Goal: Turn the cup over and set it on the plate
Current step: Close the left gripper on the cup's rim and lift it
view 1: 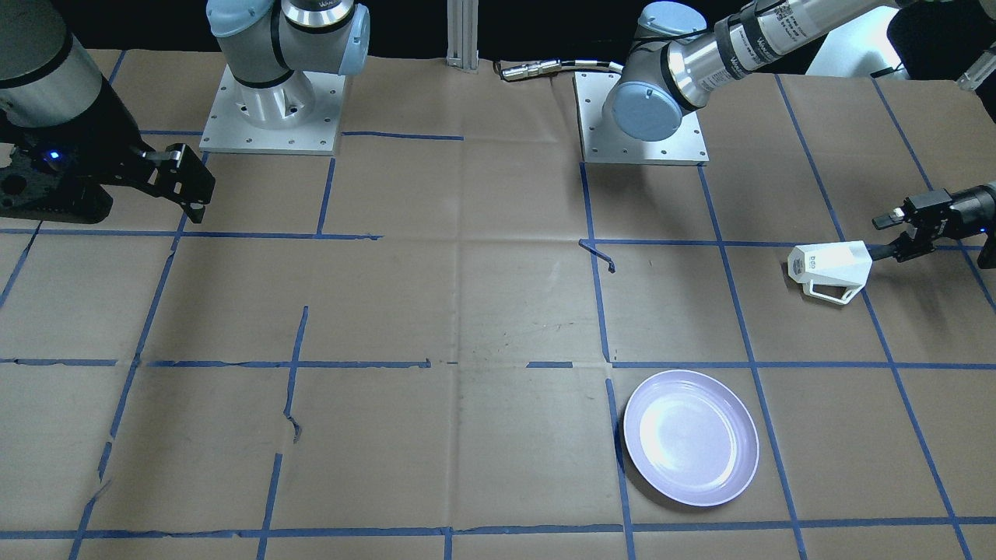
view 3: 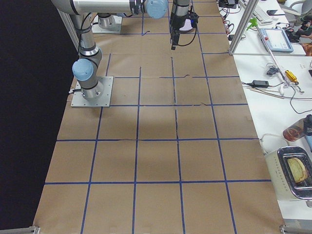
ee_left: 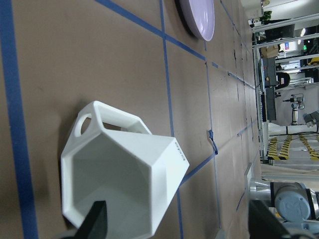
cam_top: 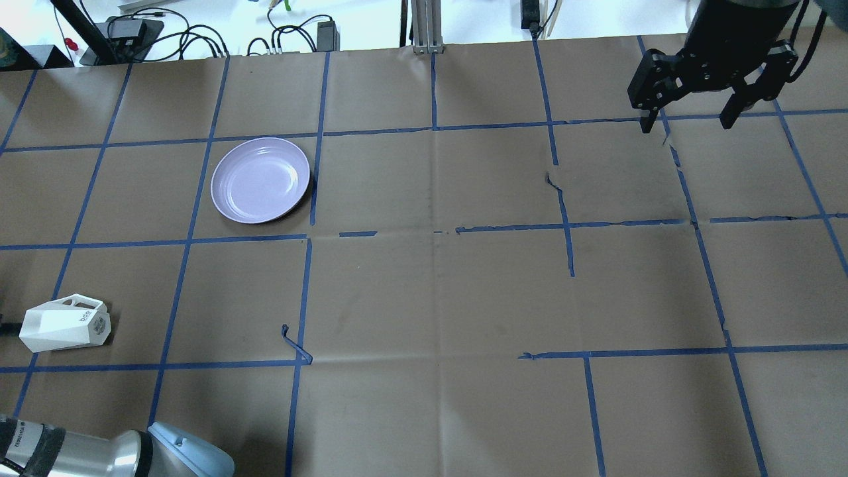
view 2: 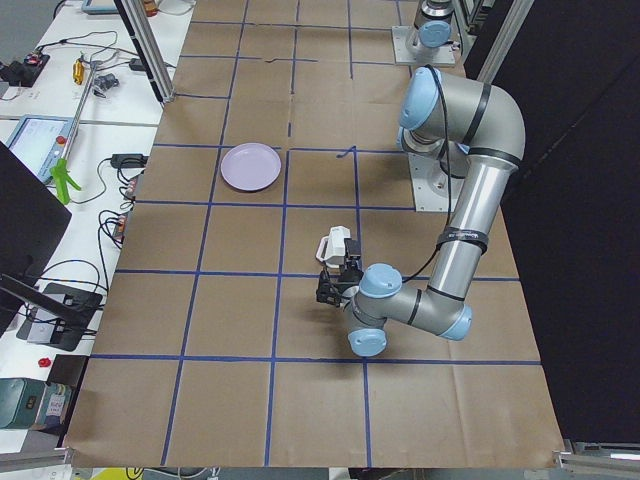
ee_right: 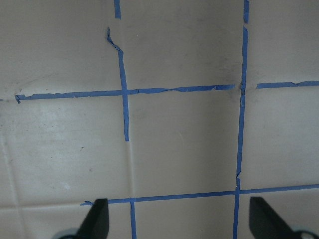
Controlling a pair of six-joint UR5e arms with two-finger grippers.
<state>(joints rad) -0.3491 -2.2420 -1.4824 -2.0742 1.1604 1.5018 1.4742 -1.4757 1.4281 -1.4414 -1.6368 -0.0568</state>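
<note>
The white faceted cup lies on its side on the table, near my left edge, handle away from me. It also shows in the front view and the left wrist view, its mouth facing the camera only in the latter. My left gripper is open at the cup's mouth. One finger sits at or inside the opening, the other outside the cup's wall. The lavender plate sits empty farther out on the table. My right gripper hovers open and empty at the far right.
Brown paper with a blue tape grid covers the table. A loose curl of tape sticks up between the cup and the table's middle. The arm bases stand at my edge. Cables lie beyond the far edge.
</note>
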